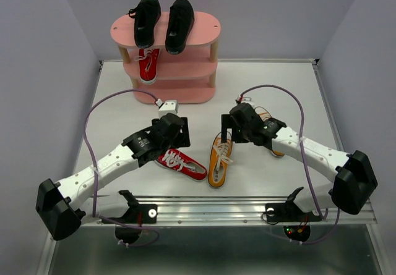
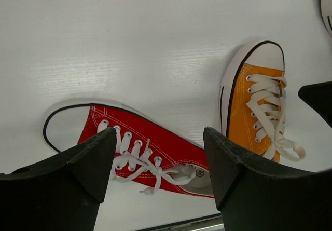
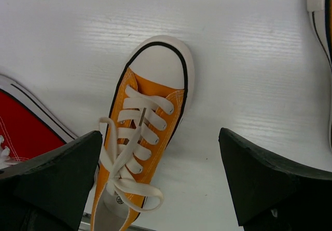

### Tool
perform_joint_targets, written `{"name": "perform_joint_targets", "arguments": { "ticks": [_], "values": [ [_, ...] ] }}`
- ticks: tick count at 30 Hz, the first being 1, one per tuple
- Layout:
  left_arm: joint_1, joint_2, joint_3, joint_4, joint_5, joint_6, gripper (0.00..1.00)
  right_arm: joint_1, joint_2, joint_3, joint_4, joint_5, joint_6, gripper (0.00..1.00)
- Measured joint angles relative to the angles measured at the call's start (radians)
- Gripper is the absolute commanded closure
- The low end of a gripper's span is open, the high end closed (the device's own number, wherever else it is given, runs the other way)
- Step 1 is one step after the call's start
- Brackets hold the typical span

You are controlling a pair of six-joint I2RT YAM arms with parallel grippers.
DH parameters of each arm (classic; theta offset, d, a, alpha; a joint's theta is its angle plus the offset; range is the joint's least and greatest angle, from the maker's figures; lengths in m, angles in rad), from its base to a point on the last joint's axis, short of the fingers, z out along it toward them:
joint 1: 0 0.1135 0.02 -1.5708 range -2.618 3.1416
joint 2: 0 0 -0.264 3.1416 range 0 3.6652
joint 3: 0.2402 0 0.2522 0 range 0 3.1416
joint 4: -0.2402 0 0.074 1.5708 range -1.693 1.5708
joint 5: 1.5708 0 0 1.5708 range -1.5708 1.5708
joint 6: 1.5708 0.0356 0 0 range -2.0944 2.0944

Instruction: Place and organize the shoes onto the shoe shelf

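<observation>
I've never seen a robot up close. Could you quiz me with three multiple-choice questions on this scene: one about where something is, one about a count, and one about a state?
1. Where are the two black shoes?
A. on the top board of the pink shelf
B. on its bottom board
C. in a gripper

2. How many shoes lie on the table?
A. one
B. three
C. five

3. The left gripper, above the red shoe on the table, is:
A. open and empty
B. shut on the red shoe
C. shut on an orange shoe

Answers:
1 A: both sit side by side on the top board.
2 B: the red shoe plus two orange shoes, one partly hidden under the right arm.
3 A: its fingers stand apart, with the shoe lying below them.
</observation>
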State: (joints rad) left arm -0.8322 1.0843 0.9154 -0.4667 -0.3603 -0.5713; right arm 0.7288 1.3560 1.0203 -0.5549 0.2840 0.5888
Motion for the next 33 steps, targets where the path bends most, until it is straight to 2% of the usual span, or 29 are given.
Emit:
{"name": "perform_joint_targets", "arguments": {
  "ticks": [8,13,17,23,26,27,29,32,33],
  "values": [
    [-0.005,0.000,-0.066,-0.075,-0.020,-0.219,0.22,0.075,0.013,-0.008,-0.004,-0.018,-0.006,0.00],
    [0.012,0.001,-0.041,-0.172,-0.120,-0.305,0.22,0.208,0.047,0.013,0.001,-0.022,-0.066,0.00],
    [0.123,-0.004,-0.022,-0.197,-0.129,-0.309,0.22,0.320,0.095,0.039,0.014,-0.029,-0.128,0.01],
    [0.333,-0.068,-0.022,-0.200,-0.090,-0.262,0.22,0.355,0.178,0.080,0.051,-0.074,-0.196,0.05],
    [0.371,-0.100,-0.015,-0.201,-0.075,-0.236,0.22,0.357,0.230,0.099,0.064,-0.105,-0.227,0.13],
    [0.378,-0.105,-0.011,-0.200,-0.074,-0.229,0.22,0.359,0.250,0.105,0.068,-0.115,-0.236,0.19],
    [0.390,-0.109,-0.004,-0.200,-0.073,-0.217,0.22,0.360,0.280,0.111,0.074,-0.133,-0.250,0.25],
    [0.402,-0.113,0.000,-0.199,-0.073,-0.204,0.22,0.360,0.319,0.112,0.084,-0.158,-0.270,0.42],
    [0.406,-0.113,0.000,-0.199,-0.072,-0.202,0.22,0.360,0.328,0.113,0.088,-0.165,-0.275,0.53]
  ]
}}
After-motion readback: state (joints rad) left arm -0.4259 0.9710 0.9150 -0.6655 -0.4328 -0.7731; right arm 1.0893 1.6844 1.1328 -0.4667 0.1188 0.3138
